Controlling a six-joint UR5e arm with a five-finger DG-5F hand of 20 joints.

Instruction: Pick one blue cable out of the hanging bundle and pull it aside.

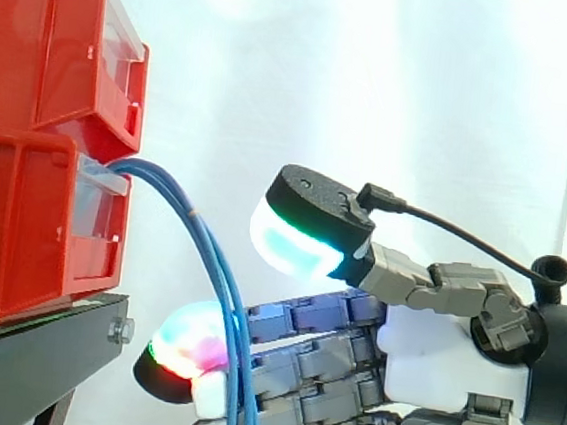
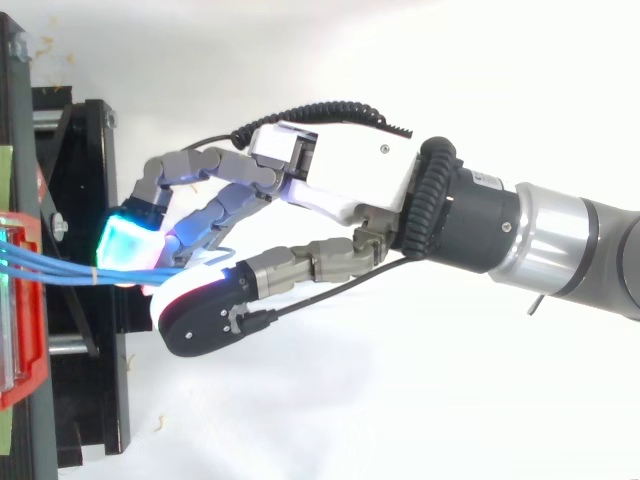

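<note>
A bundle of thin blue cables (image 1: 220, 267) comes out of the lower red bin (image 1: 20, 237) and arcs down to the bottom edge. From above, the cables (image 2: 70, 268) run from the bin into the gap between thumb and fingers. My hand (image 1: 430, 357) reaches in from the right and is open, its fingers stretched out toward the bundle. The fingertips (image 1: 185, 349), glowing red and green, lie just behind the hanging cables. The thumb pad (image 1: 296, 239), glowing cyan and green, hovers higher and to the right, apart from the cables. Nothing is pinched.
Two red bins are stacked at the left on a black stand (image 1: 39, 350), with the upper bin (image 1: 49, 39) overhanging the cable exit. From above, the stand (image 2: 90, 350) lies left of the hand. A white curtain forms the backdrop.
</note>
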